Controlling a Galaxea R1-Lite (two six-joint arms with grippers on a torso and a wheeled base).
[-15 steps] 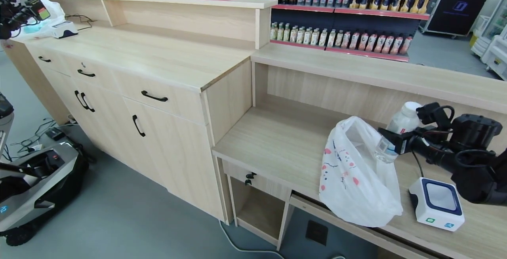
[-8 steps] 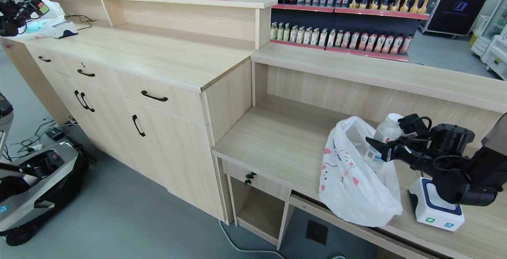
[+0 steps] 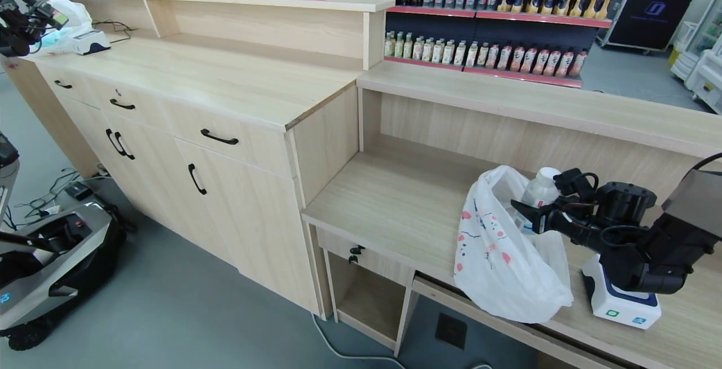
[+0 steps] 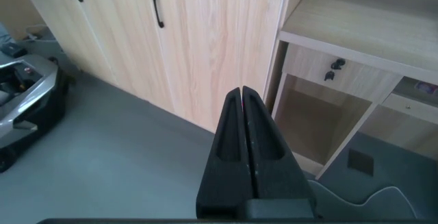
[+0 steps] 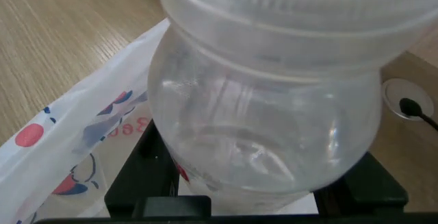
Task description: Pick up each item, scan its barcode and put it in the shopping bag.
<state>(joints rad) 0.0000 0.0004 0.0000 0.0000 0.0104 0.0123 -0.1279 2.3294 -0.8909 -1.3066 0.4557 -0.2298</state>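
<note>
Found right claw (image 3: 541, 204) clamped on clear bottle (image 3: 540, 188), held at open mouth of shopping bag (image 3: 502, 256) on desk (image 3: 389, 200), scanner (image 3: 620, 304) just beside. Found left claw (image 4: 243, 125) pressed closed above floor.

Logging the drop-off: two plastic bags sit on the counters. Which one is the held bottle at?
The printed white bag on the low desk: the right gripper holds the bottle at its open mouth. The other bag lies on the tall counter.
</note>
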